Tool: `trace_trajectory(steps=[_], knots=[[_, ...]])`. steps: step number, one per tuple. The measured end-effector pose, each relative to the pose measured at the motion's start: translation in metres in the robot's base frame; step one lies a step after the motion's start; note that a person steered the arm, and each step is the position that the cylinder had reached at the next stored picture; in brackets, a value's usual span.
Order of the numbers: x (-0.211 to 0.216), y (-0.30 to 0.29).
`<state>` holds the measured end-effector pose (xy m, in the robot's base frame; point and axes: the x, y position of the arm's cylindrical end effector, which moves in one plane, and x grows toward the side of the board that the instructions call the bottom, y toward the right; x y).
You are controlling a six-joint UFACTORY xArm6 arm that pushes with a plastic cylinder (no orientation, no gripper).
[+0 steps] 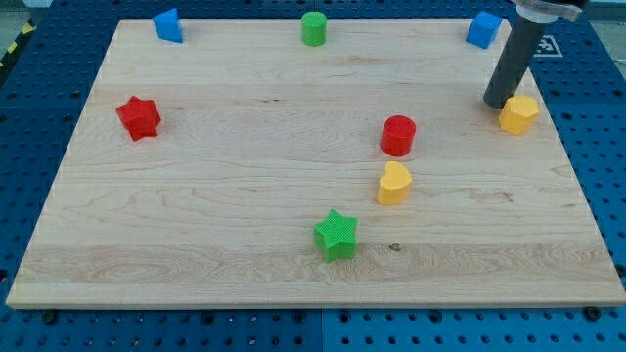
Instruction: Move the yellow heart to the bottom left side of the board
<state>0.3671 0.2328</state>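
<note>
The yellow heart (394, 183) lies right of the board's middle, just below the red cylinder (398, 135). My tip (496, 103) rests on the board near the view's upper right, just left of the yellow hexagon block (518, 113), which it almost touches. The tip is well to the upper right of the yellow heart, about a hundred pixels away. The wooden board (196, 225) fills most of the view.
A green star (336, 235) lies below and left of the heart. A red star (139, 117) sits at the left. A blue block (168, 24), a green cylinder (313, 28) and another blue block (482, 29) line the top edge.
</note>
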Motion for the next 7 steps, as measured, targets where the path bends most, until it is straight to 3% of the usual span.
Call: trace_trajectory(steps=[2,3,4,6,7], knots=[[0.000,-0.001],[0.002,-0.041],[0.017,-0.072],[0.052,-0.072],[0.100,-0.072]])
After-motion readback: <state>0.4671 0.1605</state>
